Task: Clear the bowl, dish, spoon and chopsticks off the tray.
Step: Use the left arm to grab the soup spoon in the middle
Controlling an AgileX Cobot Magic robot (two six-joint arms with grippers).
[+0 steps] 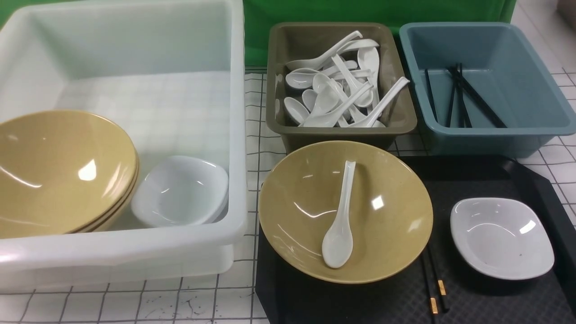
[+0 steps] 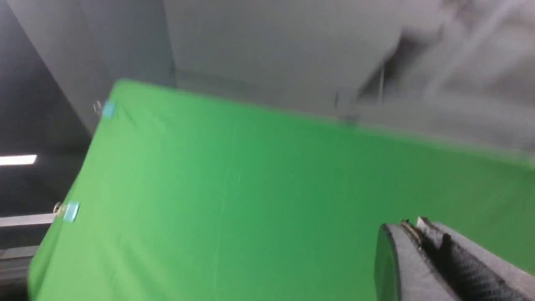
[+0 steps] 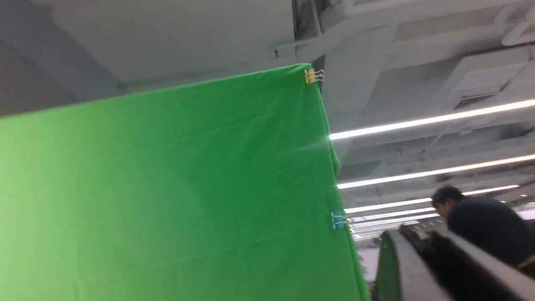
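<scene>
LEFT: grey-padded left tool (image 2: pixel 411 225) pointing upward, jaws pressed flat together, empty | RIGHT: grey-padded right tool (image 3: pixel 411 236) angled up too, fingers close, a dark sliver between them, can't call whether they meet, empty | ARMS: both out of the front view

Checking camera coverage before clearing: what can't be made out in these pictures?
Chopsticks: front view, far ends hidden under the bowl.
Tray: front view, near edge cut off by the frame.
Left gripper, right gripper: absent from front view; wrist views show only tips against backdrop.
</scene>
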